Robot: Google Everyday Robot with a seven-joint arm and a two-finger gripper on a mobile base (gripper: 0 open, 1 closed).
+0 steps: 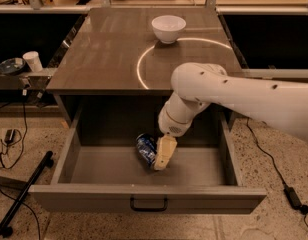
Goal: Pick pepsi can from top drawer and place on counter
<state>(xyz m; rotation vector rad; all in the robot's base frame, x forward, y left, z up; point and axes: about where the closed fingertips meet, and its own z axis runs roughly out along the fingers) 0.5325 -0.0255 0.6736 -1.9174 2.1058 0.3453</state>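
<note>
The top drawer (149, 196) is pulled fully out, with a small dark handle on its front panel. The blue pepsi can (145, 149) lies tilted on the drawer floor near the middle. My gripper (159, 159) reaches down into the drawer from the right and sits right against the can's right side, partly covering it. The glossy grey-brown counter (109, 49) above carries a bright curved light reflection.
A white bowl (169, 28) stands at the back of the counter. A side shelf on the left holds a white cup (32, 60) and a dark dish (11, 66). Cables and a black pole (24, 194) lie on the floor at left; another cable lies at right.
</note>
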